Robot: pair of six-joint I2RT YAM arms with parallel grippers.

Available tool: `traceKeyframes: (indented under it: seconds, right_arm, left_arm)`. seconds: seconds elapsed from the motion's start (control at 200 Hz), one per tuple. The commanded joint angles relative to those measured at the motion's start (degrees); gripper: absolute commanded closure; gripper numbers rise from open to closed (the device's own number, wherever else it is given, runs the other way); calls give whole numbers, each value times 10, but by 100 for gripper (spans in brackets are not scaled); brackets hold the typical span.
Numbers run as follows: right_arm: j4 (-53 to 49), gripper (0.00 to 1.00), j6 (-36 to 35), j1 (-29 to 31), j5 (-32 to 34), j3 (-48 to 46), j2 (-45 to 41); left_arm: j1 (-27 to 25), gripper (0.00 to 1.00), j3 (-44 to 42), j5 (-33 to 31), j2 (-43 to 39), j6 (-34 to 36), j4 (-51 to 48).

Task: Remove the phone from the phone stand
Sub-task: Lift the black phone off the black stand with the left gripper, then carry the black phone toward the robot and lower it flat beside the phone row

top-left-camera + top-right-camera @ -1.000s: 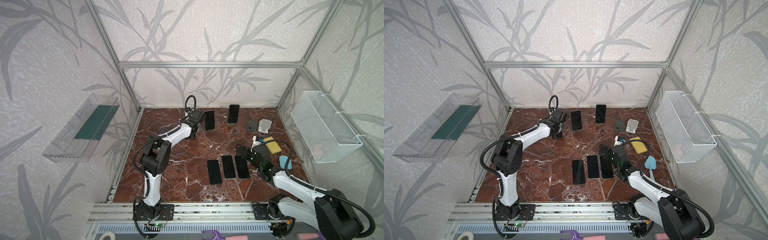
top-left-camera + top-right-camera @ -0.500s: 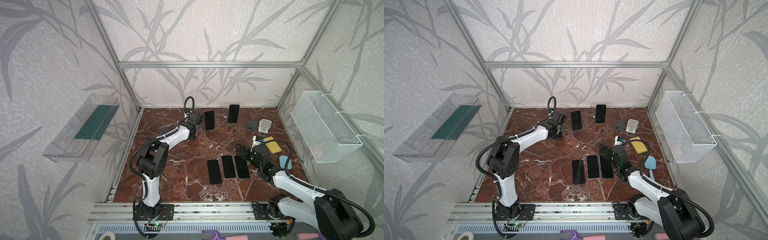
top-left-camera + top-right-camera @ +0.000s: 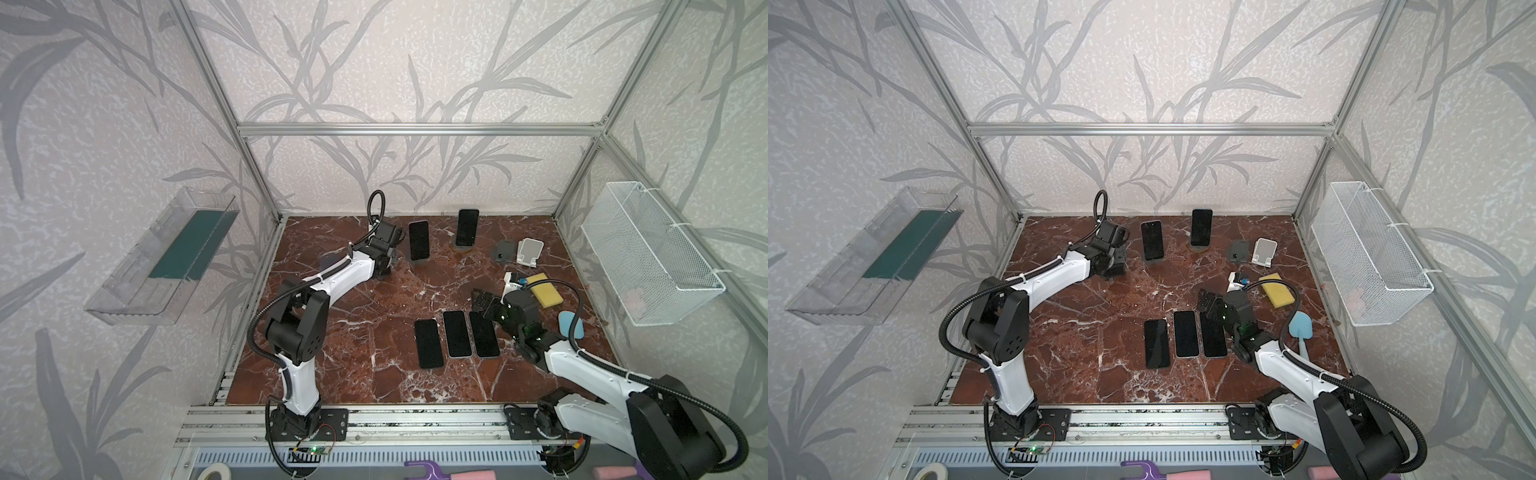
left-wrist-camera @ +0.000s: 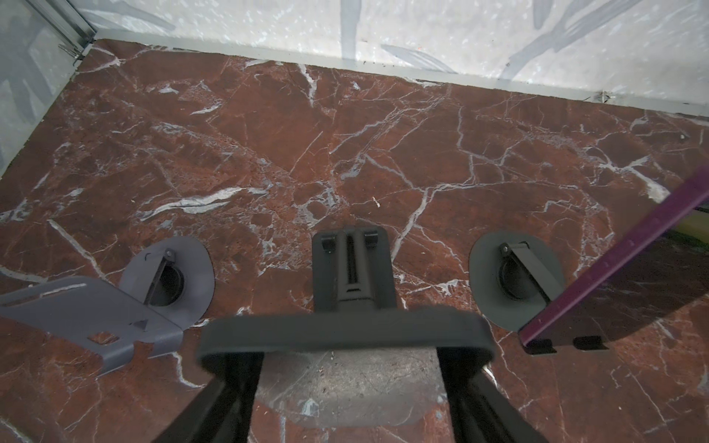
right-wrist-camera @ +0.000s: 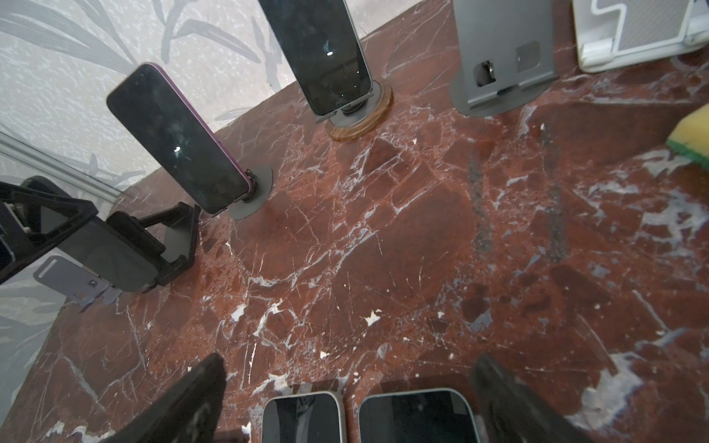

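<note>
My left gripper (image 4: 347, 368) is shut on a dark phone (image 4: 345, 331), held edge-on across both fingers. The same phone (image 5: 111, 253) shows in the right wrist view. The empty black phone stand (image 4: 353, 268) sits just beyond it, and its back rest shows only in part. In both top views the left gripper (image 3: 388, 249) hides that phone. A purple-edged phone (image 3: 419, 240) leans on a round-based stand. Another phone (image 3: 466, 227) leans on a wood-based stand (image 5: 360, 119). My right gripper (image 5: 349, 387) is open over the far ends of three phones (image 3: 457, 333) lying flat.
An empty grey stand (image 4: 88, 310) stands close beside the left gripper. Another grey stand (image 3: 505, 251) and a white stand (image 3: 530, 251) are at the back right. A yellow sponge (image 3: 546, 294) and a blue spatula (image 3: 571, 326) lie by the right arm. A wire basket (image 3: 648, 257) hangs on the right wall.
The left arm's elbow has dropped back toward the near left, and its gripper has shifted slightly left with the phone. The right arm has not moved.
</note>
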Motion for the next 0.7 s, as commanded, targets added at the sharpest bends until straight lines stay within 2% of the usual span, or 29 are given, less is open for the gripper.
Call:
traceKeyframes:
  seconds: [0.0,0.395,0.696]
  right_arm:
    - [9,0,-8,2,6,12,3]
    - [10,0,-7,2,4,13,3]
    - [1,0,-7,2,3,14,-7]
  left_arm:
    - [-1,39,-6,0,-41,12,7]
    - [-23,41,-57,28,-125,47,-22]
    - [-48,45,-115,59,-191,29,-94]
